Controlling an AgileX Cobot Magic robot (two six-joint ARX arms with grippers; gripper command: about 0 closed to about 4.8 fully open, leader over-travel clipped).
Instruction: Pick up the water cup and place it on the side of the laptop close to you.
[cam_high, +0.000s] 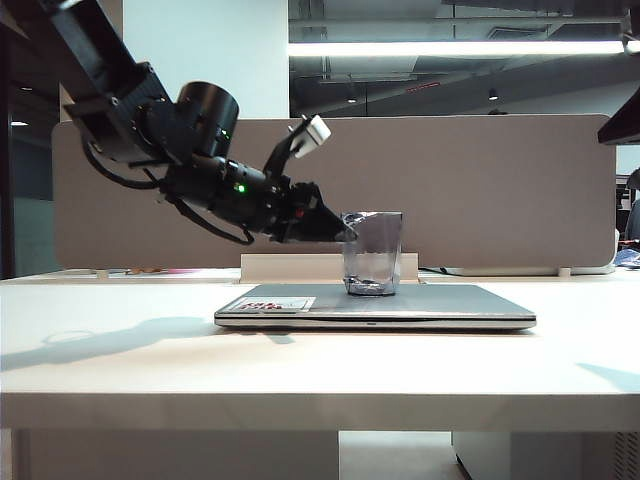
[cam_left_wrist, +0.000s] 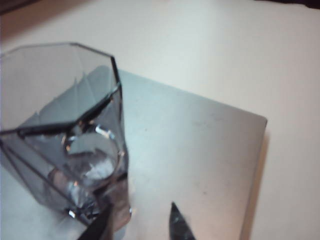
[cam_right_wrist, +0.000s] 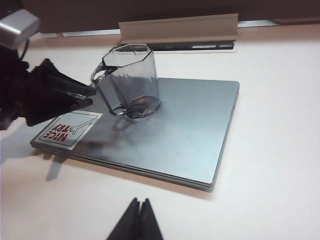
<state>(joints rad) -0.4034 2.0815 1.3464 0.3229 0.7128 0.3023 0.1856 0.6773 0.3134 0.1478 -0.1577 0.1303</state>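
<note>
The cup (cam_high: 372, 252) on the laptop (cam_high: 430, 300) is approached by the parted left gripper (cam_left_wrist: 140, 225); closing on it is needed next. The right gripper (cam_right_wrist: 136, 220) is kept clenched, well apart.

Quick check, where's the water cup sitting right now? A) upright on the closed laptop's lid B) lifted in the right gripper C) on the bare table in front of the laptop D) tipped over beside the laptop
A: the water cup stands upright on the closed laptop, with the left gripper at its side.
</note>
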